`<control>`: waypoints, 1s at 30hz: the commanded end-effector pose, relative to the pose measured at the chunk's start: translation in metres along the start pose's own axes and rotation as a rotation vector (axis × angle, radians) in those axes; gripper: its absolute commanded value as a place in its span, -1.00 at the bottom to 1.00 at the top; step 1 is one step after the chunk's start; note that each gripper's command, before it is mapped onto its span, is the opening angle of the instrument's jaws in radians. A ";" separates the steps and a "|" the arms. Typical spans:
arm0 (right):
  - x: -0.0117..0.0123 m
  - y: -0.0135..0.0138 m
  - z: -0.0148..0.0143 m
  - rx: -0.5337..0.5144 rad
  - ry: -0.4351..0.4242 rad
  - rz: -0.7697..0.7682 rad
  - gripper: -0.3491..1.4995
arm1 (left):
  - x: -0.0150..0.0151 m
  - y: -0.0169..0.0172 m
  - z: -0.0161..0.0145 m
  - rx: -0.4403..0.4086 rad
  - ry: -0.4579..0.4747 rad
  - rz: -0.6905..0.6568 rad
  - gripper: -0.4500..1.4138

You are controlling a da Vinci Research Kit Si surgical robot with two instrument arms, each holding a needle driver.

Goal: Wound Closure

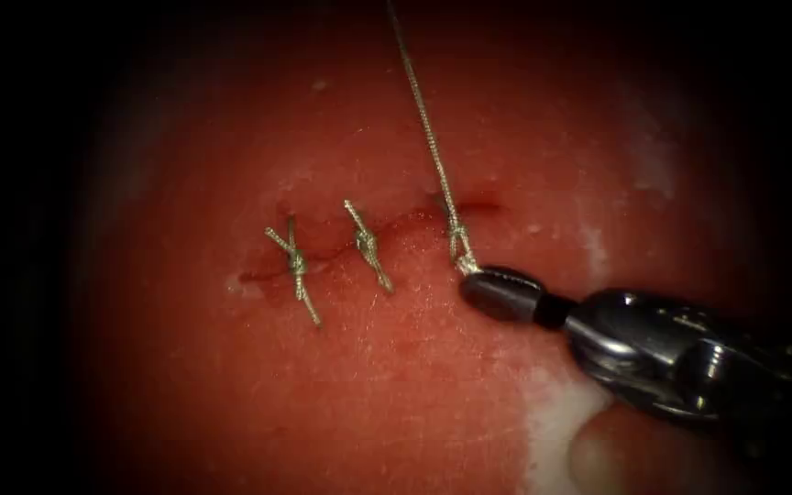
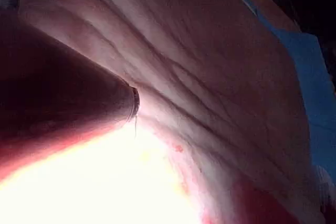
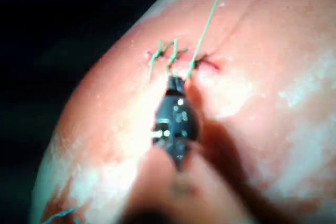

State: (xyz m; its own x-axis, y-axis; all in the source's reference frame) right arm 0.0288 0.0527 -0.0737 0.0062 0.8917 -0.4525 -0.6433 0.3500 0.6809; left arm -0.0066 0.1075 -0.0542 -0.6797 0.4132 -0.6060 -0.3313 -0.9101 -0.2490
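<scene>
1. The right arm's dark metal needle driver [image 1: 483, 284], coming in from the right of the endoscope view, has its 2 jaws pressed together on the short end of the pale braided thread [image 1: 465, 264], just below the third knot [image 1: 456, 236]. In the right wrist view the same tool [image 3: 175, 83] sits tip-first against that knot.
2. From the knot, the long strand of thread [image 1: 423, 119] runs straight and taut up out of the endoscope view. My reading is that the 2 ends are held apart so that the knot sits down on the cut.
3. The red, slit-like cut [image 1: 387, 225] in the pink, wet tissue [image 1: 396, 394] runs roughly left to right. 2 finished knots with trimmed ends lie to the left: the middle one [image 1: 367, 244] and the far-left one [image 1: 296, 264].
4. I cannot find the needle in any view, so I cannot say where it is or whether it is in the tissue.
5. The left wrist view shows a dark, round shaft [image 2: 63, 103] close over creased tissue; I cannot tell the state of the left tool's jaws or what it holds.
6. Open tissue lies below and to the right of the cut; the nearest crowding is the middle knot, near the held one.
</scene>
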 end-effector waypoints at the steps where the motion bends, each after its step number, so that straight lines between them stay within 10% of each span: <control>1: -0.0007 -0.0004 0.0007 0.003 0.003 -0.002 -1.00 | 0.0004 -0.0004 0.0005 0.012 0.002 0.005 -0.89; 11: -0.0043 -0.0003 0.0019 0.007 -0.069 -0.059 -1.00 | 0.0015 -0.0018 -0.0003 0.066 -0.025 -0.002 -0.89; 20: -0.0026 -0.0012 0.0018 0.073 0.000 -0.044 -1.00 | 0.0012 -0.0009 0.0003 0.034 0.000 -0.011 -0.89; 21: -0.0018 -0.0016 0.0015 0.095 -0.004 -0.084 -0.04 | 0.0014 -0.0005 0.0000 0.018 0.007 -0.014 -0.89; 22: -0.0014 -0.0018 0.0014 0.102 -0.009 -0.116 0.16 | 0.0016 -0.0001 -0.0002 0.007 0.014 -0.017 -0.89; 27: 0.0012 -0.0028 -0.0002 0.261 -0.081 -0.377 0.82 | 0.0049 0.0031 -0.0034 -0.059 0.059 -0.042 -0.89; 30: 0.0029 -0.0029 -0.0008 0.283 -0.088 -0.378 0.82 | 0.0068 0.0047 -0.0050 -0.095 0.093 -0.054 -0.89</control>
State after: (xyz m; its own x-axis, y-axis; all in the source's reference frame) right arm 0.0291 0.0547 -0.0782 0.2639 0.7116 -0.6511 -0.3616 0.6988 0.6172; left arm -0.0094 0.1050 -0.0648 -0.5879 0.4642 -0.6625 -0.2940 -0.8856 -0.3596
